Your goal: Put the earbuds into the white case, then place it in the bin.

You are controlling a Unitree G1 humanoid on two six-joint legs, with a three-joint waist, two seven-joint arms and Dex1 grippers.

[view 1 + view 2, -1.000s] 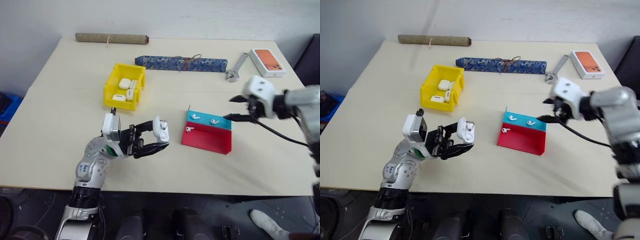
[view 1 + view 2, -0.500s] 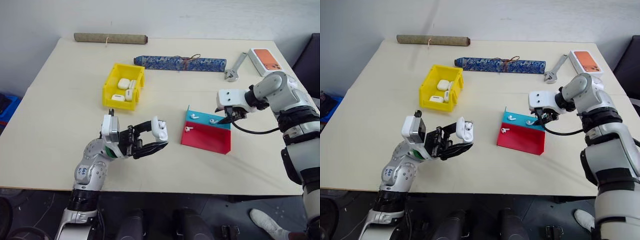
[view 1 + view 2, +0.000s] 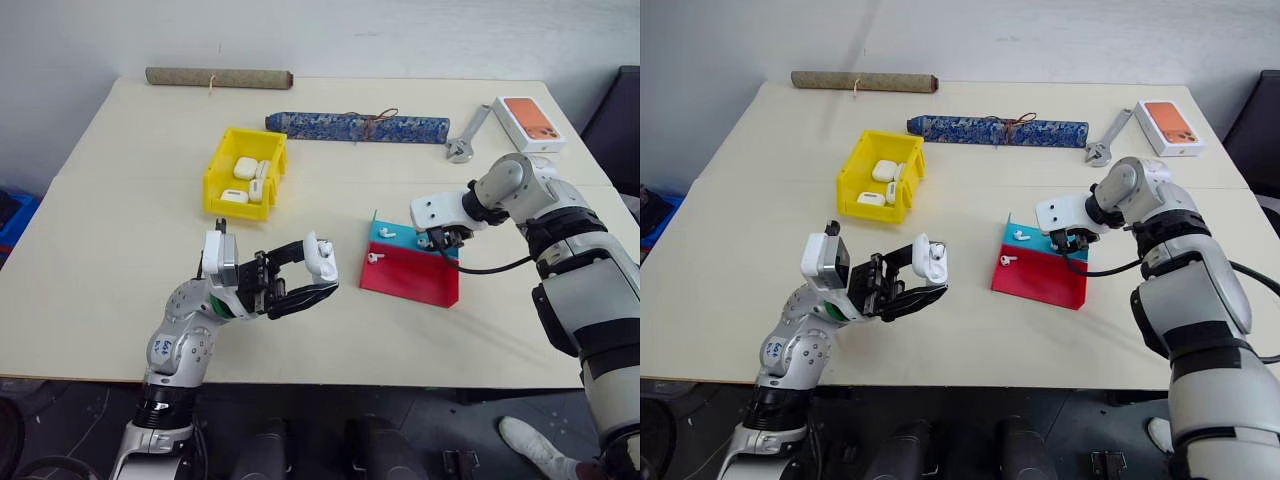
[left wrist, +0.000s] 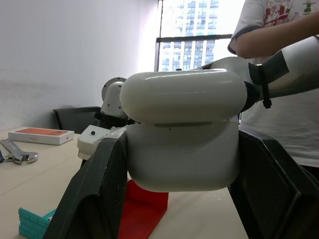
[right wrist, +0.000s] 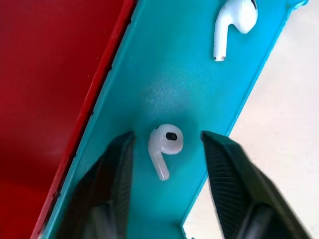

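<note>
Your left hand (image 3: 300, 277) grips the open case (image 3: 322, 260); your right hand (image 5: 167, 149), part-open, straddles an earbud (image 5: 164, 147). That case isn't binned yet.

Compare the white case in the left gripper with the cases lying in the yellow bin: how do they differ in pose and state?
The white case is held above the table in the left gripper, upright, its lid raised; the cases in the bin lie flat or on edge, huddled together, apparently shut. One is gripped; the others rest loose. All are small, glossy, white and rounded.
</note>
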